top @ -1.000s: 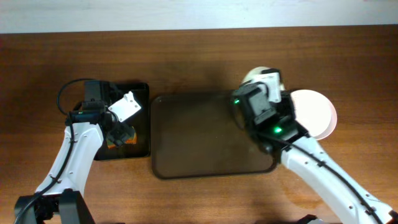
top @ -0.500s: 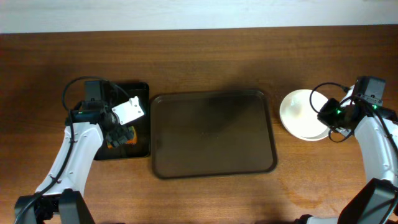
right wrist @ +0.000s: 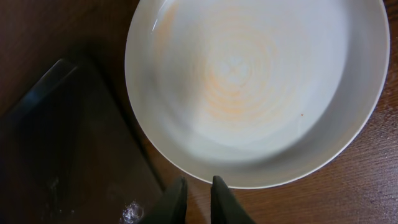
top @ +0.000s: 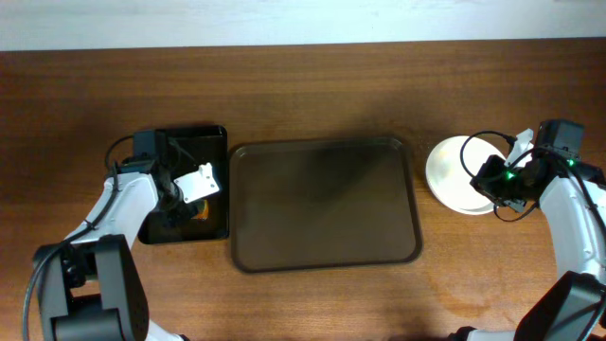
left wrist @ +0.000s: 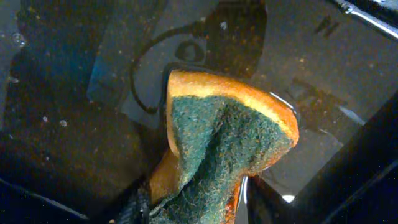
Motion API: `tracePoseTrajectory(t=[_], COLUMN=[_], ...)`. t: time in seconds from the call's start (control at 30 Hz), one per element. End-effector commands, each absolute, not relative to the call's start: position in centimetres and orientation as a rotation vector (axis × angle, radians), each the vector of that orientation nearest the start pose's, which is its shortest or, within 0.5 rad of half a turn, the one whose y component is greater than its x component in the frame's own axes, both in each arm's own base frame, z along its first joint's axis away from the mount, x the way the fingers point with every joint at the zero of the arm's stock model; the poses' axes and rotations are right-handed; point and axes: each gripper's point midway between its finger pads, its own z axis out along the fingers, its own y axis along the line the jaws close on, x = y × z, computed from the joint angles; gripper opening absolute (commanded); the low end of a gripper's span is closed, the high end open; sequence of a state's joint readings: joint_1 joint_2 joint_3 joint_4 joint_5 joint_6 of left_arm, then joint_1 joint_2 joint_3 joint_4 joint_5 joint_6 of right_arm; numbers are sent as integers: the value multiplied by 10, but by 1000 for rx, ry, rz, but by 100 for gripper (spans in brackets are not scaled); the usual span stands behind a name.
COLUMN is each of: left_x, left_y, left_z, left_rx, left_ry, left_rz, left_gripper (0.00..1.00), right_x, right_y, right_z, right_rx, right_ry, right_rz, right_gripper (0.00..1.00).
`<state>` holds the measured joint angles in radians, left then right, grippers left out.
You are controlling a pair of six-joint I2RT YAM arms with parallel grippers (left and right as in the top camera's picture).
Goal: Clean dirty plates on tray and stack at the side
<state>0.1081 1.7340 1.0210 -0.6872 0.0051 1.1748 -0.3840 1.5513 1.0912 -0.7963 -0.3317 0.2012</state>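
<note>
The white plates [top: 453, 173] sit stacked on the table to the right of the dark brown tray [top: 322, 204]. The top plate [right wrist: 249, 87] carries a faint orange smear at its centre. My right gripper [top: 488, 185] hovers at the stack's right side. In the right wrist view, that gripper [right wrist: 194, 186] has its jaws a narrow slit apart, empty, just outside the rim. My left gripper [top: 185, 204] is down in the small black tray [top: 204, 142]. There the gripper [left wrist: 193, 205] is closing on an orange sponge [left wrist: 230, 137] with a green scouring face.
The brown tray holds nothing, and its corner [right wrist: 56, 143] lies close to the left of the plates. The black tray's floor [left wrist: 74, 124] is wet and speckled. Bare wooden table surrounds both trays.
My left gripper dropped into the black tray and began closing on the sponge. My right arm swung from the brown tray's right edge to the plates' right side and parted its jaws slightly.
</note>
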Motion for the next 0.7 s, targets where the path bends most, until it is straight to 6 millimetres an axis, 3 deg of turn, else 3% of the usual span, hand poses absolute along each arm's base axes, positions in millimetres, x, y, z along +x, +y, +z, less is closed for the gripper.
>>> tracePoseTrajectory(t=[0.0,0.07,0.17,0.2,0.3,0.37,0.4,0.53,0.6,0.67], left_x=[331,331,332,334,375,386,392,385,379,378], left_y=[32,32,32,32,35,37,38,10,12,23], left_z=[15,15,15,16,51,65,72,69,59,44], left_rx=[1527,1525,1474,1378,697,506,234,-431,-608,-648], left_ry=[2554,2556,2582,2618,2703,2698,2709,2719,2717,2692], left_rz=[127,127,123,121,127,109,60,-303,-311,-226], left_gripper=[31,0,0,0,0,0,0,0,0,0], right_x=[334,334,334,334,334,334,334,334,336,336], right_y=[-74,-74,-74,-74,-74,-74,-74,-73,-68,-68], right_z=[101,101,101,101,101,101,101,101,103,104], right_rx=[710,710,711,711,711,711,710,709,697,692], right_ry=[2665,2665,2665,2665,2665,2665,2665,2664,2655,2656], right_rz=[428,428,428,429,429,429,429,434,480,484], right_gripper=[15,15,15,15,15,15,14,12,11,11])
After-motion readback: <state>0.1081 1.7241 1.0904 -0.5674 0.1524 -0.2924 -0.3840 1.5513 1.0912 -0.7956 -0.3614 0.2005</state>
